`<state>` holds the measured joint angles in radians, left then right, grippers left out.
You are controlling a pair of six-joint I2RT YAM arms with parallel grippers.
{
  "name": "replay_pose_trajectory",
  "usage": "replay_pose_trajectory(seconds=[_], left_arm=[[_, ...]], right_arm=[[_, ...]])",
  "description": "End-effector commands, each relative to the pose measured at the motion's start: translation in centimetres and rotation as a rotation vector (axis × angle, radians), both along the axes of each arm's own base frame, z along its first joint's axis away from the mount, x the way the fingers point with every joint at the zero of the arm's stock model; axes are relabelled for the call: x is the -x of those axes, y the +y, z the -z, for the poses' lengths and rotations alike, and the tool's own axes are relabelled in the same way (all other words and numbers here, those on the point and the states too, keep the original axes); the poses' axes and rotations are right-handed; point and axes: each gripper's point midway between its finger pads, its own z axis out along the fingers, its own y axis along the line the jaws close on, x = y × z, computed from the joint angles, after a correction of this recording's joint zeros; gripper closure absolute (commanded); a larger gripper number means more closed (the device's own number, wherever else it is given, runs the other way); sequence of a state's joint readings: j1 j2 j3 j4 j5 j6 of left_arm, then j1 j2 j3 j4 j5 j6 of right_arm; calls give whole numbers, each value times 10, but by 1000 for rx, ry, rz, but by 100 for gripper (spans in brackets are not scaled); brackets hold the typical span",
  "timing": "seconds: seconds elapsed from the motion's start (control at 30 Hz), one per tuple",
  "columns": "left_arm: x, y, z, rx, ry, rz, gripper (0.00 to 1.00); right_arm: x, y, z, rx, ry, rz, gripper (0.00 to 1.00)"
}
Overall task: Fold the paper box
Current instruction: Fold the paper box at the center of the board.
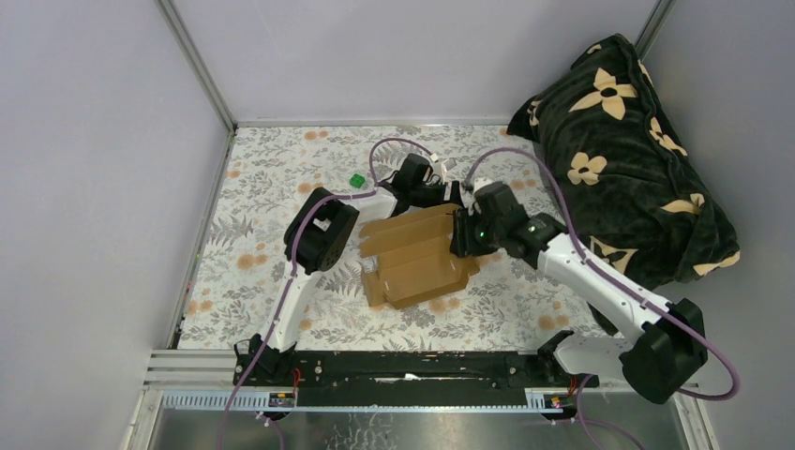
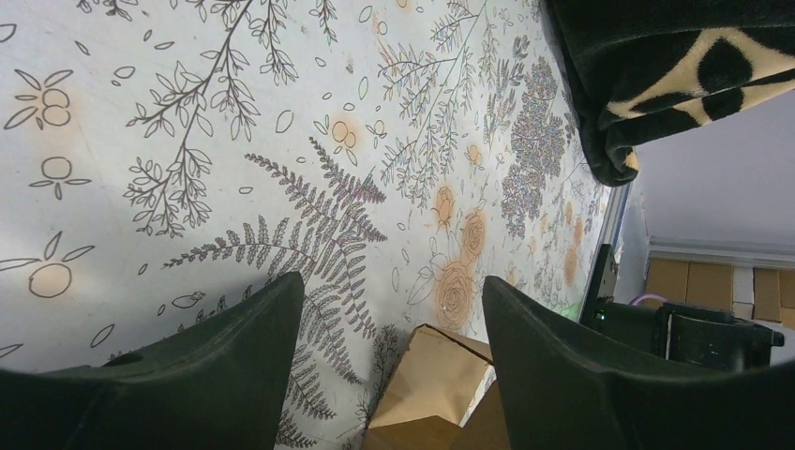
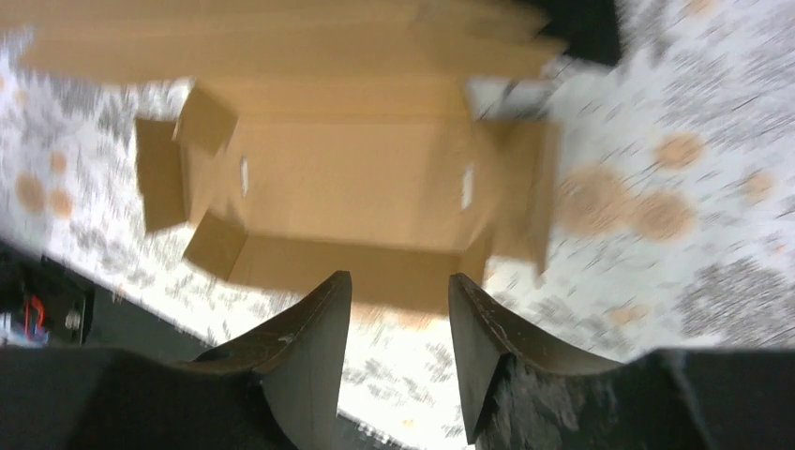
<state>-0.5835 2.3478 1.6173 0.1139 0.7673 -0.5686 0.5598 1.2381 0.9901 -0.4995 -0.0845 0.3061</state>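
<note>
Half-folded brown cardboard paper box (image 1: 417, 258) lies on the floral counter (image 1: 253, 234); left claw (image 2: 392, 281) at its far edge and right claw (image 3: 398, 277) at its right both stand apart.

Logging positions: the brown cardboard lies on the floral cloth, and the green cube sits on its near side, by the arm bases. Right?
No. The green cube sits on the far side of the paper box, not the near one; the top view shows it.
</note>
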Motion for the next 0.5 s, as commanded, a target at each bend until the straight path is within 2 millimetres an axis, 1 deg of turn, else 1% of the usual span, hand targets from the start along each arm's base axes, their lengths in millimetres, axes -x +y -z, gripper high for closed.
replay_pose_trajectory(seconds=[0.0,0.1,0.2,0.33,0.47], left_arm=[[2,5,3,-9,-24,3,23],[4,9,3,-9,-24,-3,23],[6,10,4,-11,-21,-3,23],[8,12,4,-8,-16,-7,23],[11,14,3,-9,-14,-13,23]], right_arm=[[57,12,16,34,86,-17,50],[82,17,24,23,67,-18,52],[101,25,23,-9,43,-31,53],[114,28,40,60,20,-36,54],[113,38,58,112,11,-30,54]])
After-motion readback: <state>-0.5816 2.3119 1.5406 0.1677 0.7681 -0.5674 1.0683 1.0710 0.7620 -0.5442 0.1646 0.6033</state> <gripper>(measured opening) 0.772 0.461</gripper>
